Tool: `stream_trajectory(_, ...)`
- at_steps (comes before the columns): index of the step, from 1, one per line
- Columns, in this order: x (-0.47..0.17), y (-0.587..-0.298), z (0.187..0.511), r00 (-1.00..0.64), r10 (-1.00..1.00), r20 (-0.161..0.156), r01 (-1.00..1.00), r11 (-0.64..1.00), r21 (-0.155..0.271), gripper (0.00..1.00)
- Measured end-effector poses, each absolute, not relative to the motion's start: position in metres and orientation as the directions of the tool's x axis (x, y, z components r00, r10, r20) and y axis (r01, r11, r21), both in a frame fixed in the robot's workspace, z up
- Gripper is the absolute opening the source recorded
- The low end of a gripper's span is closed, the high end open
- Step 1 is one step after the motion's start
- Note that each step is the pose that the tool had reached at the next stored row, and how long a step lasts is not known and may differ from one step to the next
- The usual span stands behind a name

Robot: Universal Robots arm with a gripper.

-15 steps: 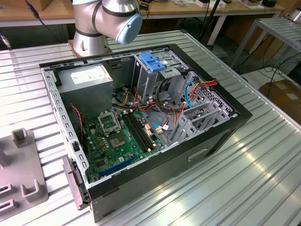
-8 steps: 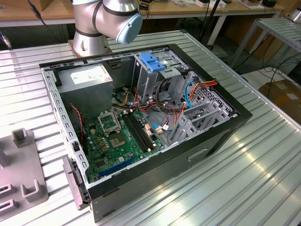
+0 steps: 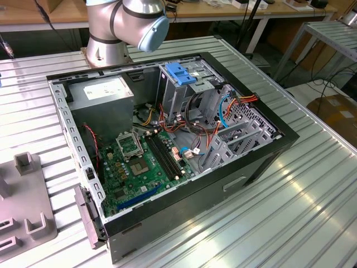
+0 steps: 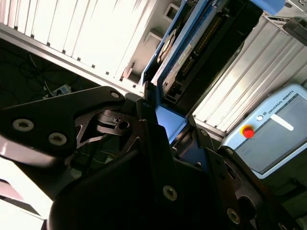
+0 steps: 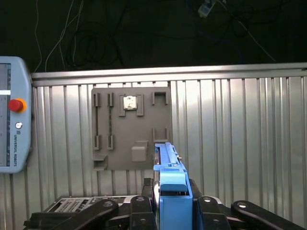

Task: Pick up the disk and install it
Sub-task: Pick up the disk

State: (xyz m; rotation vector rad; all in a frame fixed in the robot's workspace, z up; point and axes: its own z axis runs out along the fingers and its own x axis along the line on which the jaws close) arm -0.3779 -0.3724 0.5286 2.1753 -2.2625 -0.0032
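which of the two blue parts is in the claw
The blue rail on the disk, gripped in the claw. The other, the latch, sits atop the drive cage.

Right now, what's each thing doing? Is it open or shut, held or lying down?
gripper: shut on the disk, up over the table.
disk: held by its blue end, not in the case.
computer case: open, side cover off, lying on its side.
grey holder tray: lying flat on the table, a small square part in one slot.
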Motion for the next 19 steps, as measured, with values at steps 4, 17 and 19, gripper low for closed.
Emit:
stream_trajectory(4, -0.374, -0.372, 0.529, -0.039, -0.999, 0.001, -0.999, 0.039, 0.004, 0.37)
stream_trajectory(17, -0.360, -0.372, 0.529, -0.039, -0.999, 0.001, -0.999, 0.039, 0.003, 0.37)
stream_trajectory(19, -0.358, -0.372, 0.529, -0.039, -0.999, 0.001, -0.999, 0.039, 0.003, 0.37)
